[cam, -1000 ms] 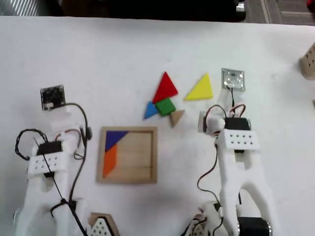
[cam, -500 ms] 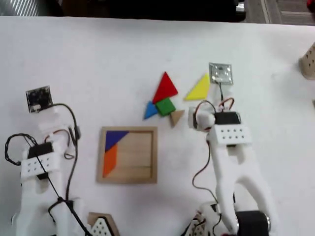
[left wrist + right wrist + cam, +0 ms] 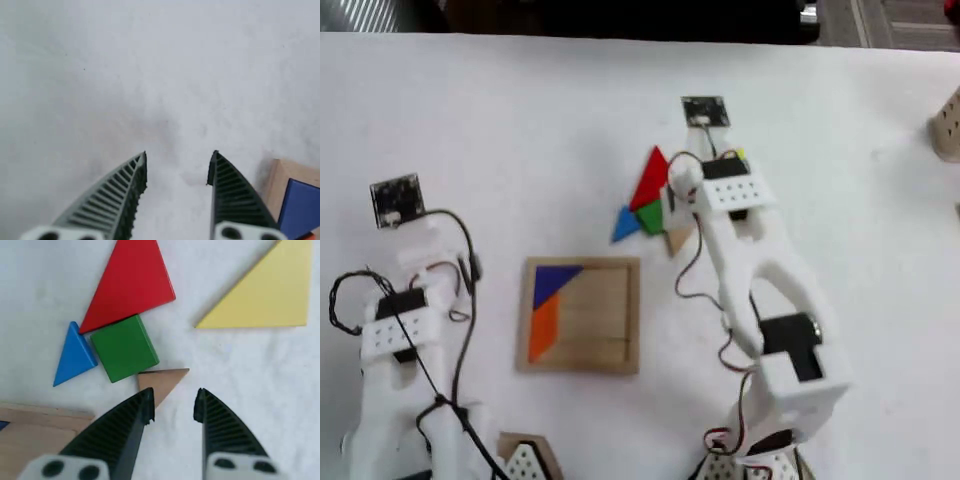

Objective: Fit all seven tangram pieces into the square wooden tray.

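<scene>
On the white surface [image 3: 520,120], the square wooden tray [image 3: 610,325] lies flat between the left arm [image 3: 405,340] and the right arm [image 3: 760,270]. Two pieces are in it. A dark blue piece [image 3: 552,281] fills the far-left corner. An orange piece [image 3: 543,328] sits right in front of it against the left wall, and the two touch. The rest of the tray floor is bare wood.

Five pieces lie loose on the surface beyond the tray's far-right corner. The red triangle [image 3: 130,282] has the green square [image 3: 125,347] against its lower edge. The small blue triangle [image 3: 74,354] is just beside the green square. The tan triangle [image 3: 159,382] is tucked against the green square's corner on the tray side. The yellow triangle [image 3: 270,295] lies apart from that cluster, and in the high view it is mostly hidden under the right arm.

The right tool [image 3: 173,405] hangs over the loose pieces with its jaws apart, gripping nothing. The tan triangle's edge sits just at one fingertip, and bare surface shows in the gap.

The left tool [image 3: 177,167] also has its jaws apart and holds nothing. It is over bare surface, just beside the tray corner that holds the dark blue piece.
</scene>
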`<action>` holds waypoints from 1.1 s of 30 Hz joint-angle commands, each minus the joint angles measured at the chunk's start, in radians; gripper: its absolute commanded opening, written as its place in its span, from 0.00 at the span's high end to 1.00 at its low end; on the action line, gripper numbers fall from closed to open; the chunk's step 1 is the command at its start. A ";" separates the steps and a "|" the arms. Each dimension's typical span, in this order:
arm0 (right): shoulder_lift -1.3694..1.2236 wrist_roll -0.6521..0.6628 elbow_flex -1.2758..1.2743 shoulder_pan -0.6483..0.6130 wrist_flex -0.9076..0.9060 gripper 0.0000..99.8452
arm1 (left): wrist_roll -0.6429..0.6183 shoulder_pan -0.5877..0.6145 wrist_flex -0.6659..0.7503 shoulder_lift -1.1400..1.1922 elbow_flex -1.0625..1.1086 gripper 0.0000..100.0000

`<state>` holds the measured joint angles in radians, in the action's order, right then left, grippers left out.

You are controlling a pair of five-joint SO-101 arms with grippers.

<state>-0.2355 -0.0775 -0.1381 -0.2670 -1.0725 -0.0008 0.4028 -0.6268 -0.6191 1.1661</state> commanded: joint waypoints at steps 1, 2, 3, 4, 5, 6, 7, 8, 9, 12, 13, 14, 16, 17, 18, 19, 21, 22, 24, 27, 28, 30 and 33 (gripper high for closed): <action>-0.022 0.012 0.084 0.001 -0.031 0.86 | 0.002 0.012 0.014 0.054 -0.101 0.79; -0.024 0.023 0.084 -0.002 -0.042 0.86 | 0.002 0.012 0.011 0.068 -0.112 0.79; -0.025 0.023 0.083 -0.008 -0.048 0.86 | 0.002 0.012 0.011 0.077 -0.117 0.79; -0.028 0.005 0.081 -0.010 -0.048 0.86 | 0.002 0.010 0.011 0.082 -0.120 0.79; -0.030 -0.025 0.081 -0.010 -0.048 0.86 | 0.002 0.008 0.011 0.082 -0.121 0.79; -0.031 -0.055 0.081 -0.010 -0.047 0.86 | 0.002 0.008 0.011 0.082 -0.121 0.79; -0.033 -0.084 0.081 -0.010 -0.045 0.85 | 0.003 0.007 0.011 0.082 -0.121 0.78; -0.038 -0.126 0.081 -0.010 -0.042 0.83 | 0.003 0.007 0.011 0.082 -0.121 0.78; -0.048 -0.178 0.081 -0.012 -0.041 0.81 | 0.003 0.007 0.011 0.082 -0.121 0.78; -0.091 -0.311 0.086 -0.044 -0.041 0.76 | 0.003 0.005 0.011 0.082 -0.120 0.78; -0.107 -0.318 0.087 -0.054 -0.041 0.75 | 0.003 0.005 0.011 0.084 -0.120 0.78; -0.122 -0.318 0.089 -0.068 -0.030 0.75 | 0.003 0.005 0.011 0.085 -0.120 0.78; -0.142 -0.315 0.089 -0.081 -0.001 0.75 | 0.003 0.005 0.011 0.087 -0.120 0.78; -0.147 -0.315 0.089 -0.081 0.012 0.75 | 0.003 0.005 0.011 0.087 -0.120 0.78; -0.147 -0.315 0.089 -0.077 0.022 0.75 | 0.003 0.005 0.011 0.087 -0.118 0.78; -0.142 -0.313 0.091 -0.076 0.030 0.75 | 0.003 0.005 0.011 0.087 -0.118 0.78; -0.131 -0.313 0.089 -0.076 0.036 0.75 | 0.005 0.005 0.011 0.087 -0.118 0.78; -0.127 -0.313 0.089 -0.076 0.038 0.75 | 0.005 0.005 0.011 0.088 -0.118 0.78; -0.124 -0.313 0.089 -0.084 0.054 0.75 | 0.006 0.005 0.011 0.088 -0.118 0.78; -0.134 -0.313 0.087 -0.081 0.084 0.75 | 0.006 0.005 0.011 0.088 -0.118 0.78; -0.136 -0.313 0.086 -0.077 0.085 0.75 | 0.008 0.005 0.011 0.088 -0.118 0.78; -0.136 -0.313 0.084 -0.074 0.085 0.78 | 0.008 0.005 0.011 0.088 -0.118 0.78; -0.136 -0.307 0.083 -0.073 0.085 0.85 | 0.008 0.005 0.011 0.088 -0.117 0.78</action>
<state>-0.3920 -0.3813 -0.0905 -0.3360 -1.0065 -0.0008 0.4028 -0.6268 -0.5332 1.1001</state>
